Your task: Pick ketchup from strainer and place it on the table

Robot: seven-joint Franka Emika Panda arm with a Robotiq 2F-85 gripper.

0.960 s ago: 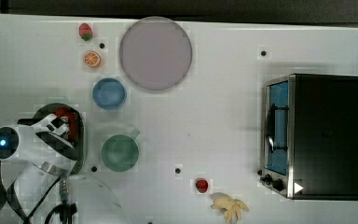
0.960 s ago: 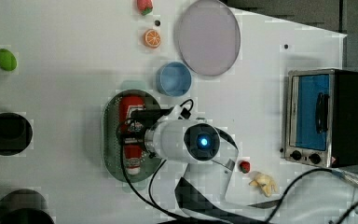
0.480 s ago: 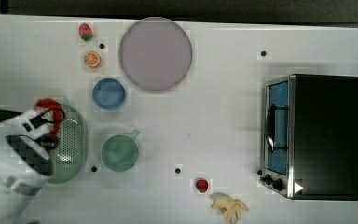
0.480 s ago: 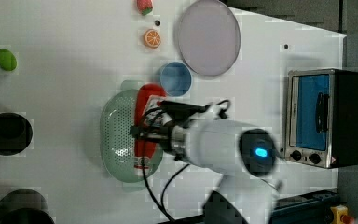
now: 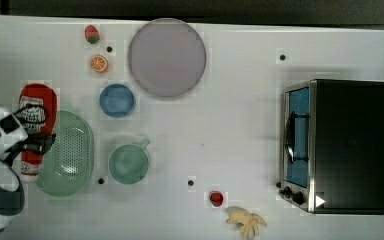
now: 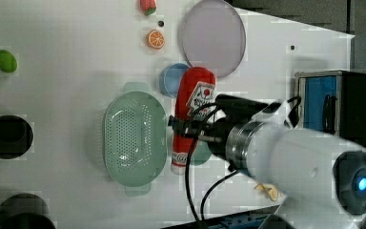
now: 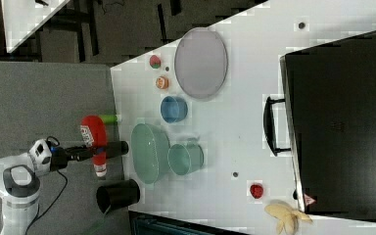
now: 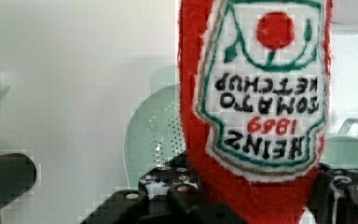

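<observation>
The jaws are clamped across the middle of the ketchup (image 6: pixel 191 119), holding it lifted clear of the strainer (image 6: pixel 134 138), above the desk (image 6: pixel 76 71), one finger on each side.

Bystander items spread over the white surface

A large grey round plate (image 5: pixel 166 57) is seen near the top view's upper edge, with a blue bowl (image 5: pixel 117 100) just beside its lower left and a green cup (image 5: pixel 128 163) further down. An orange slice toy (image 5: pixel 99 63) and a strawberry toy (image 5: pixel 92 34) are placed left of the plate. A black toaster oven (image 5: pixel 337 146) is set at the top view's right; a small red toy (image 5: pixel 216 198) and a banana (image 5: pixel 246 220) lie near its lower left corner.
</observation>
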